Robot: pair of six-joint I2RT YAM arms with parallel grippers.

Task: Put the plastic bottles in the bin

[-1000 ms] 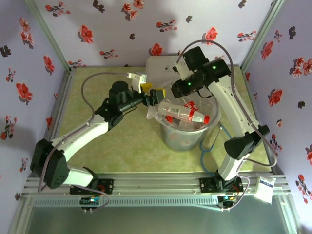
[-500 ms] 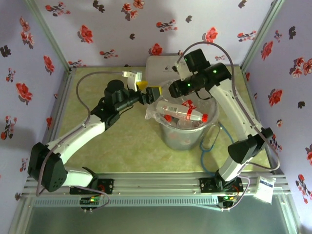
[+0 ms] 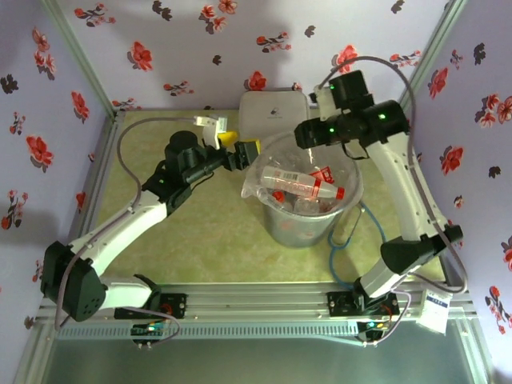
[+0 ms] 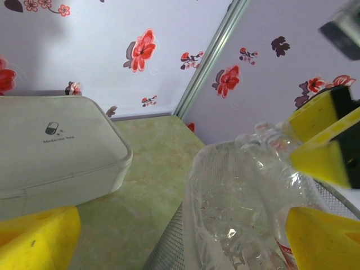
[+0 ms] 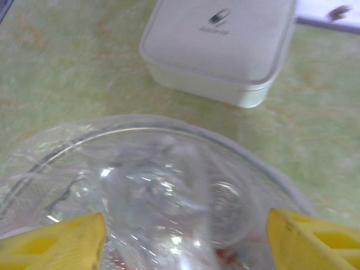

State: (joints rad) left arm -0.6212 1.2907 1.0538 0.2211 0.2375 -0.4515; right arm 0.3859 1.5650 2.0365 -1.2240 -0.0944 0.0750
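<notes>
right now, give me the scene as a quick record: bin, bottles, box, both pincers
bin: round translucent bucket with a clear liner, mid table
plastic bottles: several lying inside the bin, red-and-white labels, at least two red caps
white box: lid shut, on the table behind the bin
left pincer: open, empty, beside the bin's left rim
right pincer: open, empty, above the bin's far side
</notes>
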